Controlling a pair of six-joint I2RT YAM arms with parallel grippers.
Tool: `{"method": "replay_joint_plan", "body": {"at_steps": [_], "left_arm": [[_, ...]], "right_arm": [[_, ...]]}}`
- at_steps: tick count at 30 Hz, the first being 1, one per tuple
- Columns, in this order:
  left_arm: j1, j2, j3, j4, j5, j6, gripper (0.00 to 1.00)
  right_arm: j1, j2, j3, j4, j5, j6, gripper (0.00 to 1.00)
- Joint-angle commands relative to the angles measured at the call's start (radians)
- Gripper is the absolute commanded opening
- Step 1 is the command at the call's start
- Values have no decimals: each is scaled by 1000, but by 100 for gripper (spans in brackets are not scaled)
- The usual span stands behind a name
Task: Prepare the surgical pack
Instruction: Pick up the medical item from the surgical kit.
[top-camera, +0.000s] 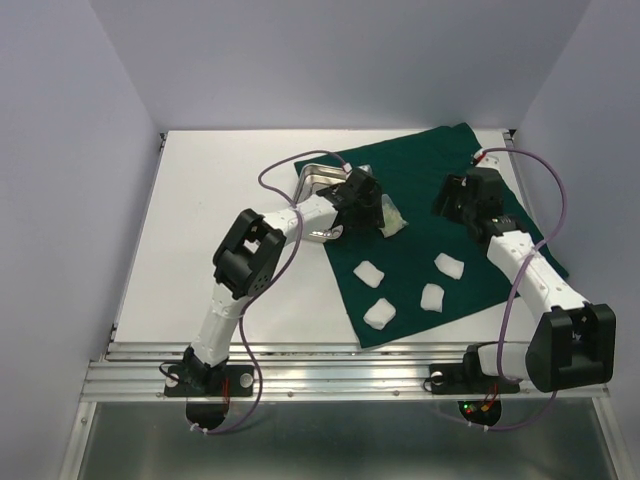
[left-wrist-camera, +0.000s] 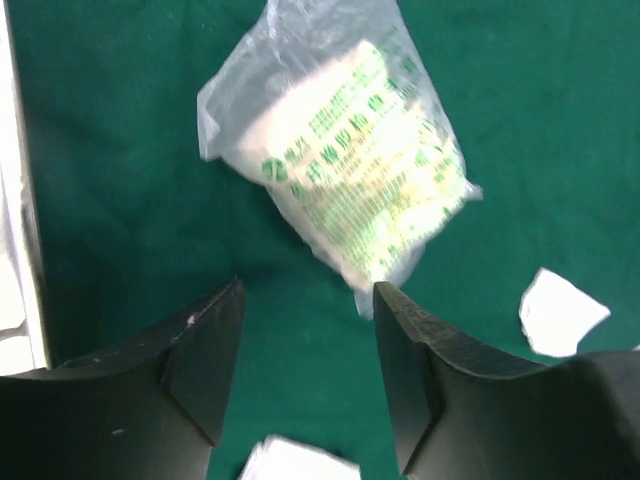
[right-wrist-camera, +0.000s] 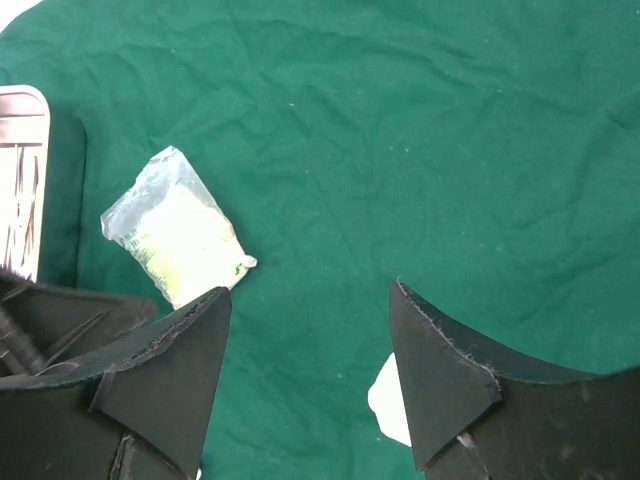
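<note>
Both grippers have their jaws spread and hold nothing. The left gripper (left-wrist-camera: 305, 300) hovers over the dark green drape (left-wrist-camera: 120, 150) with the pale packet (left-wrist-camera: 350, 170) lying just ahead of its fingertips, while the right gripper (right-wrist-camera: 310, 300) hangs above bare cloth, the packet ahead and to its left. Beside the left gripper's left finger sits the steel tray (top-camera: 310, 176), and four white gauze pads (top-camera: 369, 272) lie on the drape behind both grippers.

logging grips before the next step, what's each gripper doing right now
left gripper: open, empty, packet lying just ahead
right gripper: open, empty, above the drape
</note>
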Motion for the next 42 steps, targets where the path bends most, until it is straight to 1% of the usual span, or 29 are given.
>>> {"method": "replay_joint_plan", "body": {"at_steps": [1, 11, 12, 14, 15, 17, 18, 20, 21, 22, 24, 26, 29, 31, 34, 39, 42], "left_arm": [[-7, 35, 73, 51, -17, -28, 63], [-7, 132, 162, 32, 1, -33, 55], [-7, 136, 169, 32, 9, -34, 49], [-7, 141, 175, 32, 15, -34, 42], [-8, 141, 179, 32, 17, -33, 35], [-8, 138, 179, 37, 17, -33, 31], [-10, 136, 182, 40, 18, -31, 25], [-8, 135, 191, 37, 20, -28, 20], [-8, 127, 192, 34, 20, -25, 10], [-8, 121, 194, 34, 21, -22, 5], [-8, 83, 191, 29, 18, -16, 0], [-8, 45, 176, 29, 8, -5, 0], [-2, -70, 128, 58, -23, -4, 0], [11, -106, 79, 69, -29, -21, 0], [60, -161, 1, 98, -16, -70, 0], [128, -238, -116, 144, -58, -117, 0], [159, -261, -151, 166, -106, -148, 0]], "right_arm": [[-7, -27, 1, -13, 32, 5, 70], [-7, 4, 6, -25, 26, -15, 70], [-7, 5, 7, -28, 24, -15, 70], [-7, 4, 9, -30, 26, -18, 70], [-7, 4, 7, -30, 29, -18, 70], [-7, 1, 9, -33, 29, -21, 70], [-7, -1, 10, -36, 27, -21, 70], [-7, -4, 12, -39, 26, -21, 70], [-7, -8, 12, -39, 24, -19, 70], [-7, -11, 10, -37, 26, -18, 70], [-7, -16, 10, -37, 29, -19, 70], [-7, -16, 10, -39, 27, -19, 70], [-7, -11, 10, -37, 23, -18, 70], [-7, -5, 15, -37, 21, -16, 70], [-7, -2, 27, -39, 15, -22, 70], [-7, -2, 38, -44, 7, -24, 70], [-7, 4, 32, -42, 0, -19, 70]]}}
